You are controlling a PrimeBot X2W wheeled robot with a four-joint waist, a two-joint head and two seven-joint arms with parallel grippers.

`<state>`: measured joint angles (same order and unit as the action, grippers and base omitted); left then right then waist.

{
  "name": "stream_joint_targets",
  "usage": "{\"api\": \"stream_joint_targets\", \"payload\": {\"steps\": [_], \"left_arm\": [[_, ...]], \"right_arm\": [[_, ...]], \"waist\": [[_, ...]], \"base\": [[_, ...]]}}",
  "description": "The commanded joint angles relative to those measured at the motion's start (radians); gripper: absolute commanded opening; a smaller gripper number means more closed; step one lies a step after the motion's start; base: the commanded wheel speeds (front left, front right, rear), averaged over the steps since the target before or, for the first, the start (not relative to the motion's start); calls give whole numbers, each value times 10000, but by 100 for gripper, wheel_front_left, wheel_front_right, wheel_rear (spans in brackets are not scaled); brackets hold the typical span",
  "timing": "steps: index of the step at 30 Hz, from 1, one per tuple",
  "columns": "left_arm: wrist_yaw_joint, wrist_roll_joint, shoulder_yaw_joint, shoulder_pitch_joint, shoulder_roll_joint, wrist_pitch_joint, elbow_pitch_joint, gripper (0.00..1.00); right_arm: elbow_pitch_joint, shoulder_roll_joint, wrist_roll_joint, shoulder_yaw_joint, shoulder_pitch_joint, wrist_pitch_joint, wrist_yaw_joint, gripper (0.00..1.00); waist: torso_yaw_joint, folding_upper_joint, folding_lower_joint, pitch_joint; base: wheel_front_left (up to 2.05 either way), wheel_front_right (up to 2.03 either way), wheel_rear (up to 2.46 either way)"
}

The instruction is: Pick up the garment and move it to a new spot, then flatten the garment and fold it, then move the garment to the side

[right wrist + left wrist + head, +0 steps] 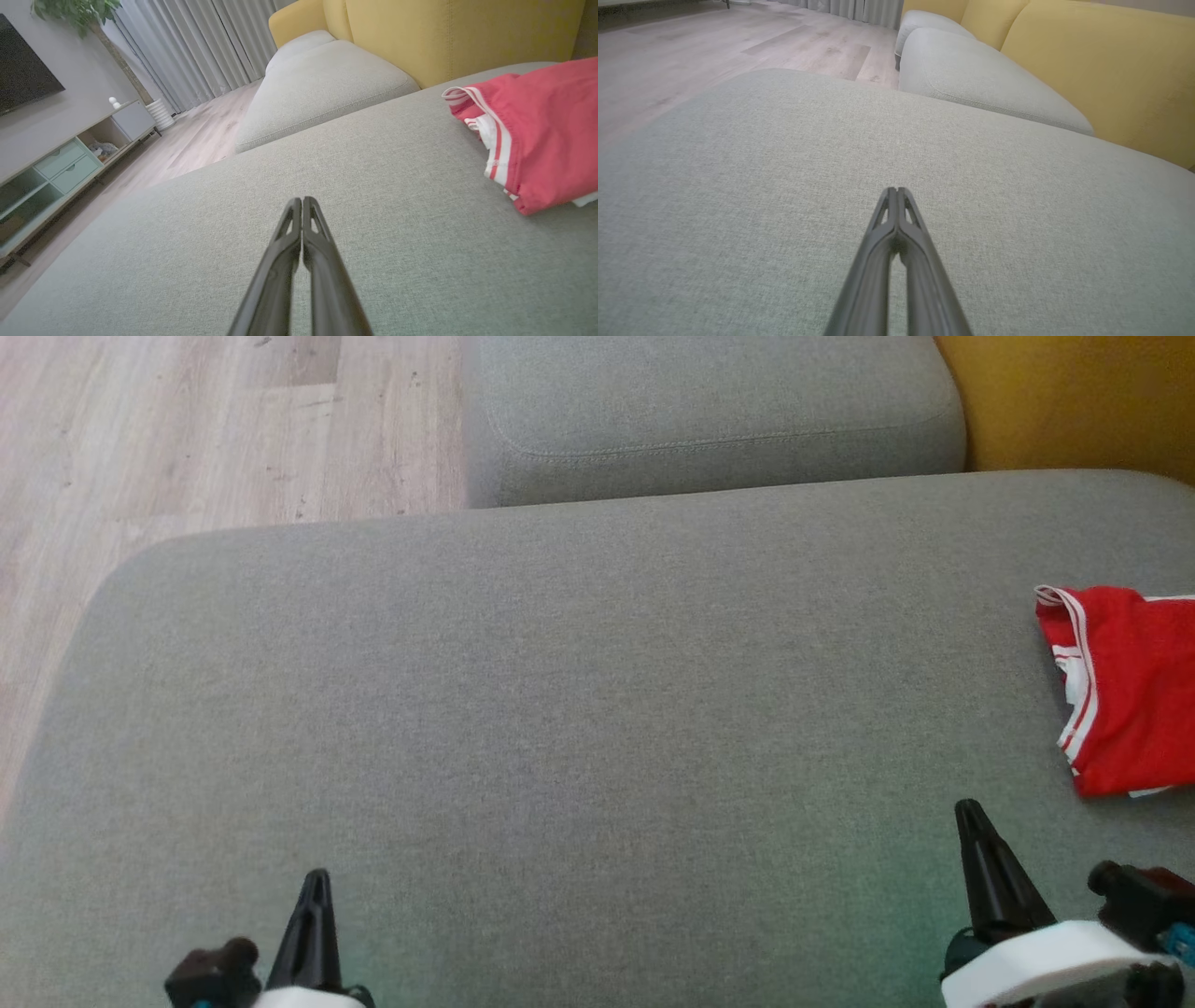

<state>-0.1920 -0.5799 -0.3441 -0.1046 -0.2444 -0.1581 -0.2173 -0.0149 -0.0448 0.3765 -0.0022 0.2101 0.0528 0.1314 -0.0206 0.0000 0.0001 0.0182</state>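
The garment (1130, 691) is red with white stripes and lies folded at the right edge of the grey sofa cushion (560, 709), partly cut off by the head view. In the right wrist view the garment (542, 135) sits up and to the right of my right gripper (302, 199). My right gripper (966, 807) is shut with nothing in it, low over the cushion, a short way in front and left of the garment. At the lower left my left gripper (317, 877) is shut too and holds nothing; its tips (896, 190) point across bare cushion.
A second grey cushion (709, 420) lies behind, with the yellow backrest (1074, 401) at the far right. Wooden floor (187, 429) runs off to the left. A TV cabinet (60, 168) and curtains (196, 51) stand across the room.
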Motion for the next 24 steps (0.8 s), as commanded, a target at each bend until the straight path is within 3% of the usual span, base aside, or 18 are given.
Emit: {"api": "stream_joint_targets", "payload": {"steps": [1,24], "left_arm": [[121,-308,369,538,-64,57,244,0],[774,-2450,1180,873,304,557,124,0]], "right_arm": [[-212,-145,417,21,-561,-63,-1,0],[364,-251,3050,-43,-1096,-63,-2,0]], "waist": [[4,0,-1,-4],[46,0,-1,-48]], "base": [[0,0,0],[0,0,0]]}}
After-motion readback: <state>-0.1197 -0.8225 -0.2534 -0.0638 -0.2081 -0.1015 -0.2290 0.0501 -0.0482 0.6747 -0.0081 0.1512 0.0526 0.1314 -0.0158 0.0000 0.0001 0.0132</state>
